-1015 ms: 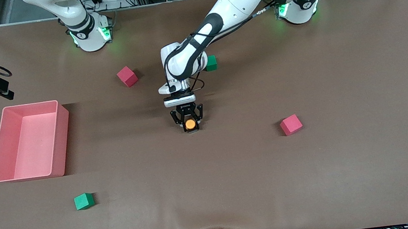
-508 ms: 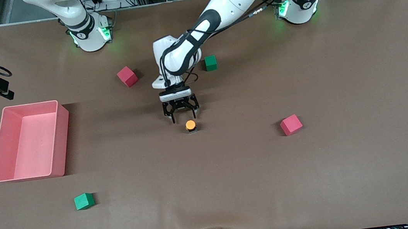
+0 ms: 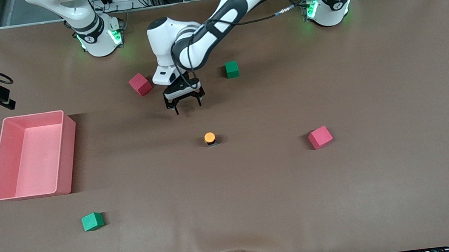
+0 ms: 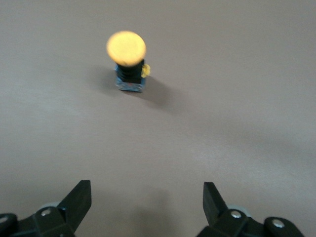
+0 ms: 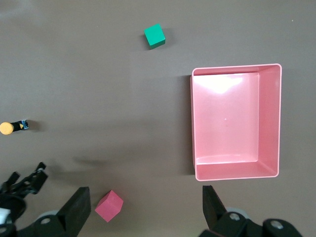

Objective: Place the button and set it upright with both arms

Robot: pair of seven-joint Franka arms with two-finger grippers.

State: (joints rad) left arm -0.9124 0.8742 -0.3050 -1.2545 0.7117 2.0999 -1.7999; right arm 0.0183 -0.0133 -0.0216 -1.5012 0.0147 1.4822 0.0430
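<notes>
The button (image 3: 209,138) is standing upright on the brown table (image 3: 386,187) near its middle, orange cap up on the dark body, with nothing touching it. The left gripper (image 3: 184,103) is hanging in the air over bare table between the button and a red cube (image 3: 140,84), its jaws released and spread wide — empty, with the button lying clear of the gap between them and nearer the front camera. In the left wrist view the button (image 4: 128,59) is sitting well ahead of the two open fingertips (image 4: 79,197), centred roughly between their lines.

The right gripper (image 5: 143,207) is waiting high over the right arm's end of the table, jaws likewise spread and holding nothing; its wrist view is looking down on the pink bin (image 5: 269,123), which lies just outside its jaws.

Around the button, well apart from it, are lying a second red cube (image 3: 320,137) toward the left arm's end, a green cube (image 3: 232,69) near the left gripper, and another green cube (image 3: 92,221) nearer the front camera.
</notes>
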